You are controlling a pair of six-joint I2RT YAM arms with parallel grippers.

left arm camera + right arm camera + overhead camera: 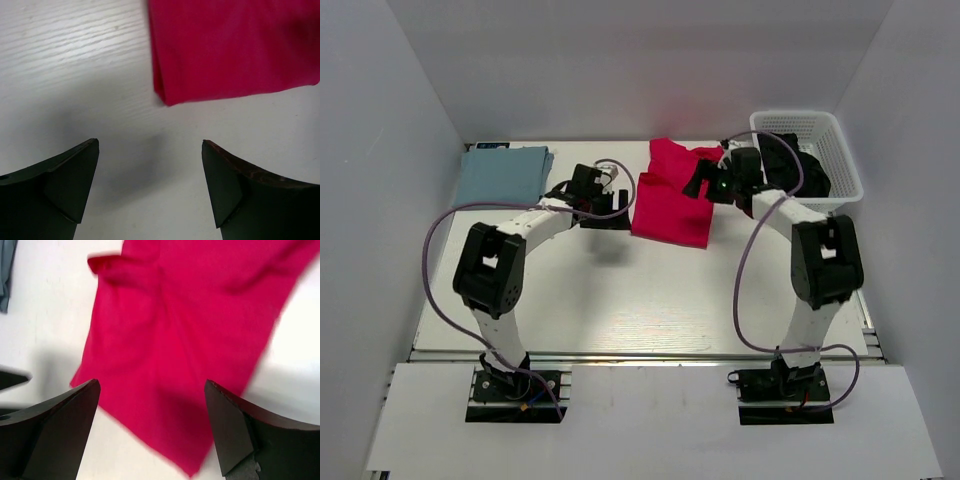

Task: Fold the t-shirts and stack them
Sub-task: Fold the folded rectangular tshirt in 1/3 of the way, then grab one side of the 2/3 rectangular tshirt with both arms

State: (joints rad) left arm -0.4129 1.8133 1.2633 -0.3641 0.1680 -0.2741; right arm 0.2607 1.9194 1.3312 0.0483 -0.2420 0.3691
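The crimson red t-shirt (672, 200) lies partly folded at the back middle of the white table (620, 300). It also shows in the left wrist view (230, 50) and in the right wrist view (185, 340). The pale blue-grey t-shirt (503, 173) lies folded at the back left, and a sliver of it shows in the right wrist view (6, 270). My left gripper (617, 205) is open and empty, just left of the red shirt's left edge. My right gripper (698, 185) is open and empty, above the red shirt's right part.
A white lattice basket (830, 140) stands at the back right with dark cloth (800, 170) in it. White walls close in the back and sides. The table's front edge (640, 357) runs just ahead of the arm bases.
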